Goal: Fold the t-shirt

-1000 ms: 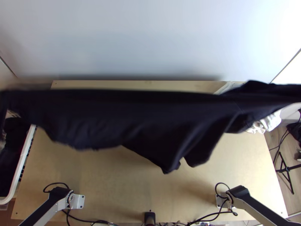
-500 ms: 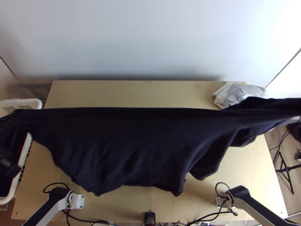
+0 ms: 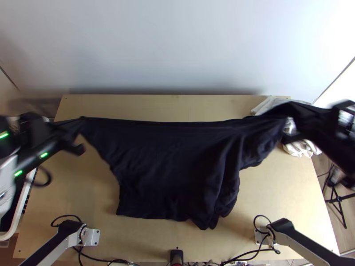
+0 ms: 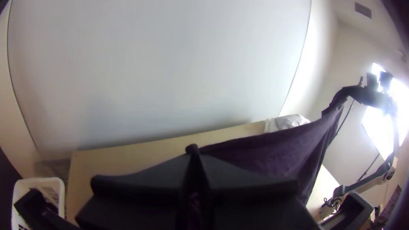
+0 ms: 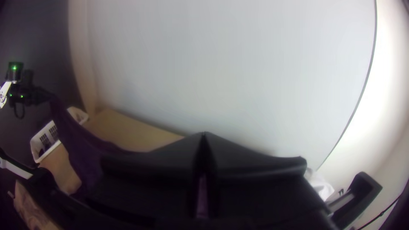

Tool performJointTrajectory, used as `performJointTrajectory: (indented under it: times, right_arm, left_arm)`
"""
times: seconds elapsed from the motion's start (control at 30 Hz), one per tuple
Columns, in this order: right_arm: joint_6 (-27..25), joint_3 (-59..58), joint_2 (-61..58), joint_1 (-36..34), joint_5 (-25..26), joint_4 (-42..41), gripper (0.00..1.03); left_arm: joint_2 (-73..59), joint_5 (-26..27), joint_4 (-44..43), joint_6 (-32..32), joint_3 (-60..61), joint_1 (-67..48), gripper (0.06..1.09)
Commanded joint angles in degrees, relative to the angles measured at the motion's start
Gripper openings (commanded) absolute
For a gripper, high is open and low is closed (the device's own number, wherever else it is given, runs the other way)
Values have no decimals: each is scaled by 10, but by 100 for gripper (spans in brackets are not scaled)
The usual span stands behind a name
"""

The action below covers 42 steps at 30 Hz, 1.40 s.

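A dark t-shirt (image 3: 168,168) hangs stretched between the two grippers in the top view, its upper edge nearly straight and its lower part drooping in folds over the table. My left gripper (image 3: 75,128) holds one end at the left side, blurred. At the right side my right gripper (image 3: 295,119) has the other end, also blurred. In the left wrist view my left gripper (image 4: 194,155) is shut on the dark cloth, which stretches away to the other arm. The right wrist view has my right gripper (image 5: 203,140) shut, with cloth between its fingers.
A light wooden table (image 3: 71,190) lies below the cloth. White and grey cloths (image 3: 299,148) are piled at its right back edge. A white basket (image 3: 22,199) stands at the left edge, partly behind the left arm.
Both grippers have come inward into the top view with the t-shirt. Its upper edge dropped, then rose slightly, and its lower part has narrowed toward the middle.
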<state>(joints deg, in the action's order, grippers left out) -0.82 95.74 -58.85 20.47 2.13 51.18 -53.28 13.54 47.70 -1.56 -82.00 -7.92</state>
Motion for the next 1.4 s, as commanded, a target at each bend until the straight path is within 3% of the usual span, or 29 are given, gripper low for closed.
performJointTrajectory:
  times: [0.0, 0.3, 0.7, 1.37]
  right_arm:
    - [3, -107, -73, -17, -34, -98, 3]
    - [5, -130, -226, -51, -51, -223, 3]
    - [14, -20, -399, -63, -51, -248, 3]
    - [13, 110, -612, -89, -50, -296, 3]
  left_arm:
    - [-64, -9, -139, -4, 122, -13, 9]
    - [-199, -29, -294, -2, 158, 15, 9]
    - [-355, -51, -423, 2, 151, 70, 9]
    - [-603, -94, -466, 23, -40, 70, 9]
